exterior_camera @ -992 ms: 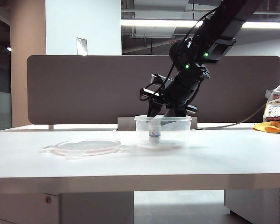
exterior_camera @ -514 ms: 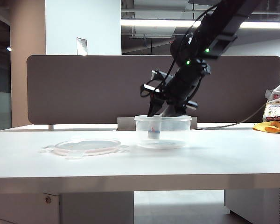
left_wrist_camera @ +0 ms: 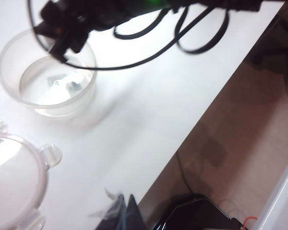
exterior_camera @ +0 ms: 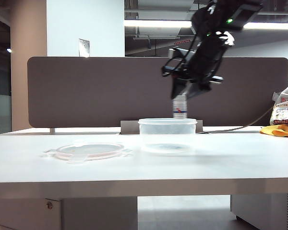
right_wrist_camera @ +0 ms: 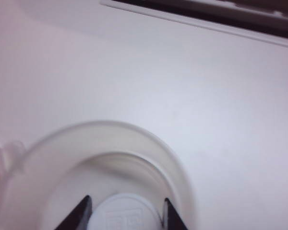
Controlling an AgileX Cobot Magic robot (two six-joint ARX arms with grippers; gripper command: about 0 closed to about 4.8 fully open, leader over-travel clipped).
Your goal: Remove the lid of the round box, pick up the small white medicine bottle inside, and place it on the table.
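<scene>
The round box (exterior_camera: 167, 135) stands open in the middle of the table (exterior_camera: 230, 163), and the left wrist view shows the box (left_wrist_camera: 48, 74) with nothing standing in it. The lid (exterior_camera: 90, 150) lies flat to its left. My right gripper (exterior_camera: 181, 98) hangs over the box, shut on the small white medicine bottle (exterior_camera: 179, 110), whose base is just above the rim. In the right wrist view the bottle's white cap (right_wrist_camera: 127, 213) sits between both fingers (right_wrist_camera: 81, 214), over the box rim (right_wrist_camera: 175, 158). My left gripper (left_wrist_camera: 126, 211) is shut and empty near the table's front edge, beside the lid (left_wrist_camera: 14, 177).
A dark divider panel (exterior_camera: 86, 91) backs the table. Bags and orange cloth (exterior_camera: 284, 117) lie at the far right. The right arm and its cables (left_wrist_camera: 134, 14) reach over the box. The table's edge (left_wrist_camera: 182, 139) drops to the floor close to my left gripper.
My right gripper, reaching down into the box around the bottle a second ago, has risen and shifted slightly right, carrying the bottle up out of the box. The left gripper has not moved.
</scene>
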